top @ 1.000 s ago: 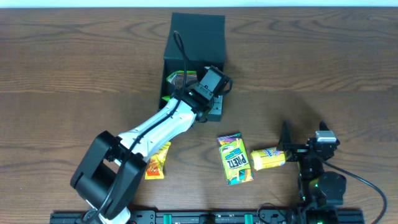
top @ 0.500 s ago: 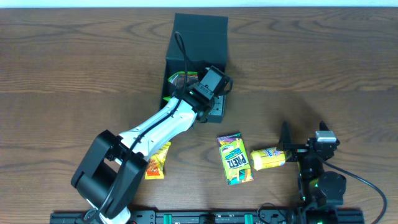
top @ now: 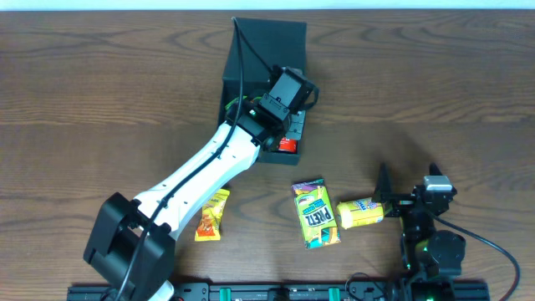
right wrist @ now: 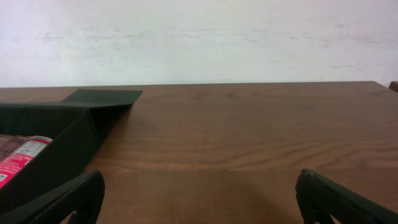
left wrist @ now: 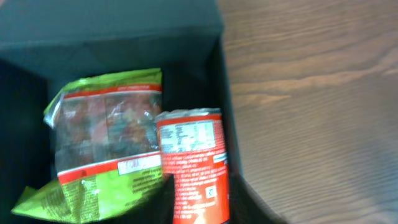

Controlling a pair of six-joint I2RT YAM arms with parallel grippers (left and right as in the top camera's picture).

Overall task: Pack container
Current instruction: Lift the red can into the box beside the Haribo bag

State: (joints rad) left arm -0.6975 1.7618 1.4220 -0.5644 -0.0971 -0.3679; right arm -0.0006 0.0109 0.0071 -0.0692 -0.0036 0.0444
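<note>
Container (left wrist: 124, 31) holds green packet (left wrist: 106, 137) beside red can (left wrist: 189, 165).

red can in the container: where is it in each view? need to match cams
Overhead: red can in the lower right corner of the container.
Left wrist: lower centre, just right of the green bag.
Right wrist: far left edge, inside the container.
Shared landmark: the container's dark wall right beside the can.

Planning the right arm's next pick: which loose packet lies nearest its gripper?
The yellow packet, beside the right gripper; the green Pretz packet and orange packet lie farther left.
</note>
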